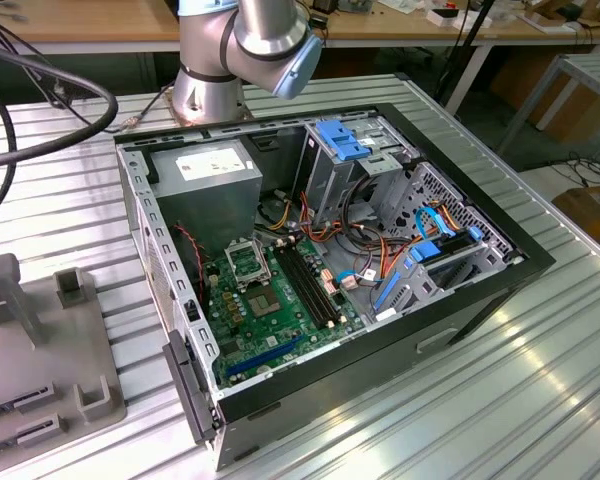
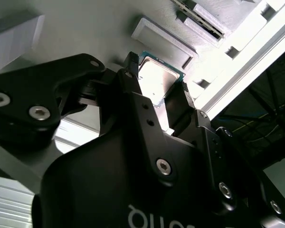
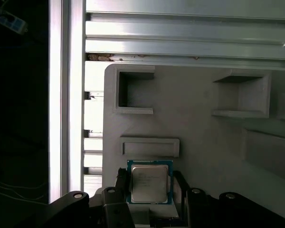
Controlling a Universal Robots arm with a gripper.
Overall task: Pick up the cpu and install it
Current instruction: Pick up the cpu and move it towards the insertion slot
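My pincer (image 3: 150,175) is gripping the cpu (image 3: 149,184) by two edges at the grey tray (image 3: 204,133); I judge a shallow hold is risking a slip.

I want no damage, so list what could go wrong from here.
The pincer flanks the cpu at its thin edges; an uneven hold could let it tilt or slip.
A raised bar on the grey tray sits beside the cpu and might snag it if dragged.
Loose wires lie near the socket and could foul the approach.

Ribbed metal table (image 1: 540,400): computer case (image 1: 400,350), grey tray (image 1: 40,360).
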